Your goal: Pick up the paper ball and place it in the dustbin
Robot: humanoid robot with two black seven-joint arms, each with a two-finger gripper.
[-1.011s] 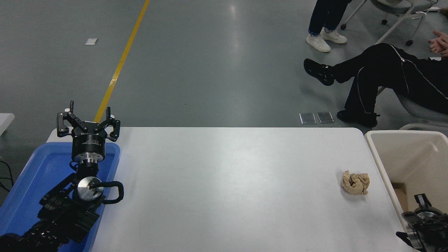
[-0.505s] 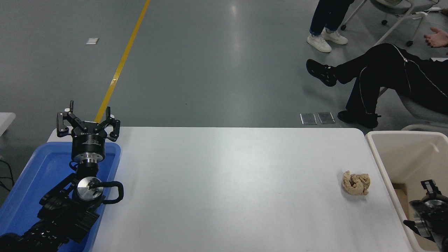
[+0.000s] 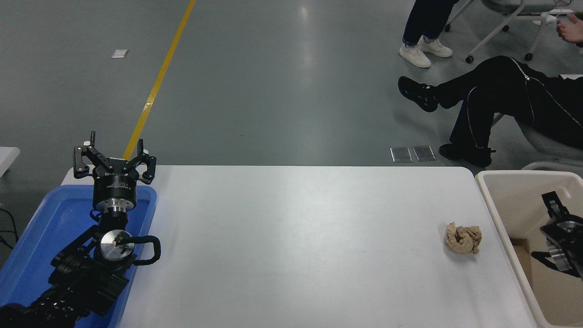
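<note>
paper ball (image 3: pixel 463 238) open all round, dustbin (image 3: pixel 494 214) rim beside

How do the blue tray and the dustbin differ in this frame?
The blue tray is bright blue and shallow; the dustbin is cream-beige with deep walls. The tray sits at the table's left end under the parked left gripper; the dustbin stands at the right end, with the right gripper over it. Both are rectangular plastic with rounded corners.

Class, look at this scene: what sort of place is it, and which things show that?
Probably a robotics lab or workshop: smooth grey floor with a painted yellow line, a plain white table, and a wheeled office chair.
</note>
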